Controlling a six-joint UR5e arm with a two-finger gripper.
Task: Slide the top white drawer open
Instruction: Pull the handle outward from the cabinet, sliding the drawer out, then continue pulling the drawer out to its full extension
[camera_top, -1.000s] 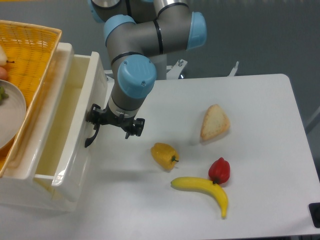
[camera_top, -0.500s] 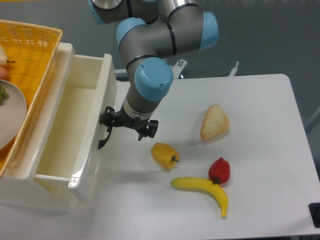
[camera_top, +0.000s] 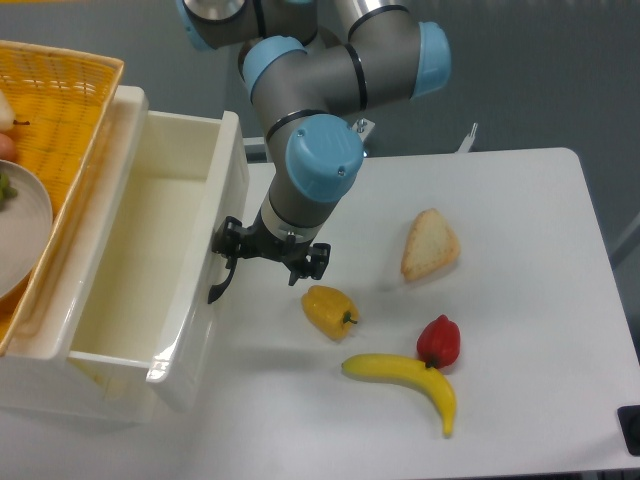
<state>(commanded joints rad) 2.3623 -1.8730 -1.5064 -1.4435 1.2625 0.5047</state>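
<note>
The top white drawer (camera_top: 150, 260) sits at the left of the table (camera_top: 520, 250), pulled well out of its cabinet; its inside is bare and its panelled front faces right toward the arm. It looks like a rigid, glossy, deep box: likely heavy for its size, slick on the faces, riding on runners, so it should travel straight along 1 axis and resist side pulls. The smooth panels give no purchase. The only sensible grip is the curved black handle (camera_top: 220, 287) on the front, thin and hard, likely to slip out of a loose pinch.

The gripper (camera_top: 268, 262) sits right against the drawer front, at handle height, with the handle's lower end poking out below its left side. The fingers (camera_top: 308, 268) point down and are spread wide, so they do not clamp the handle but at most hook or push it.

Judged from the extension, the opening is mostly done.

Nearby: yellow pepper (camera_top: 328, 310) just below-right of the gripper, then red pepper (camera_top: 439, 341), banana (camera_top: 404, 381) and bread wedge (camera_top: 430, 245) farther right. Yellow wicker basket (camera_top: 60, 110) on top of the cabinet, left.
</note>
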